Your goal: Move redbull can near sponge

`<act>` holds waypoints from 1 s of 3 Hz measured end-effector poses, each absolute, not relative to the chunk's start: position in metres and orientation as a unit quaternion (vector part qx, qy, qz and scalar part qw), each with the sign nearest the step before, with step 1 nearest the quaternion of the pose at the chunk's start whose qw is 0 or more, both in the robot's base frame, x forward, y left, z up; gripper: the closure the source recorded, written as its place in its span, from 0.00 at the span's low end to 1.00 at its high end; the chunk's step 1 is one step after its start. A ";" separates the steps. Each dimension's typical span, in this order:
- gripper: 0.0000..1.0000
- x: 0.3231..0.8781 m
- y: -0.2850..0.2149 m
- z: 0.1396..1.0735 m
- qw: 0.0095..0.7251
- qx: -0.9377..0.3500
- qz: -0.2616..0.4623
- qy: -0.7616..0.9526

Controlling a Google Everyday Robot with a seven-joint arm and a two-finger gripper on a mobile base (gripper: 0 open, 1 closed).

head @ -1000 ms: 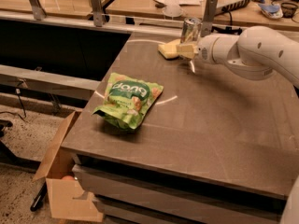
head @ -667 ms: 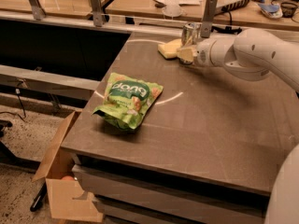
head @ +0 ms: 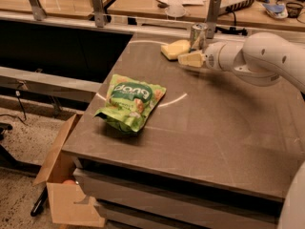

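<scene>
The redbull can point(head: 198, 35) stands upright at the far edge of the table, silver with a shiny rim. The pale yellow sponge point(head: 174, 48) lies just to its left, close to it or touching it. My gripper point(head: 192, 57) reaches in from the right on the white arm point(head: 259, 56). Its pale tip sits just in front of the can's base and right beside the sponge. It is open and does not hold the can.
A green crinkled snack bag point(head: 131, 101) lies near the table's left front. The brown table point(head: 214, 128) has a rail with metal posts point(head: 213, 8) behind it. An open cardboard box point(head: 62, 185) stands on the floor at the lower left.
The gripper tip has shifted slightly toward the camera, away from the can's body. The can has shifted slightly and the sponge stays where it was.
</scene>
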State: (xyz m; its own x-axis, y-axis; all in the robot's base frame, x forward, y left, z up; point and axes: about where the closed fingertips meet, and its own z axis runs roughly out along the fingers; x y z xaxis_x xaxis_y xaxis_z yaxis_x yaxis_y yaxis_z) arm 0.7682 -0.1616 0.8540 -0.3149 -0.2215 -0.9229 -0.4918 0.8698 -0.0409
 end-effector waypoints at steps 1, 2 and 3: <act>0.00 0.737 -0.185 0.870 0.560 -0.214 0.108 0.793; 0.00 0.695 -0.225 0.880 0.570 -0.183 0.075 0.798; 0.00 0.658 -0.270 0.875 0.559 -0.140 0.014 0.817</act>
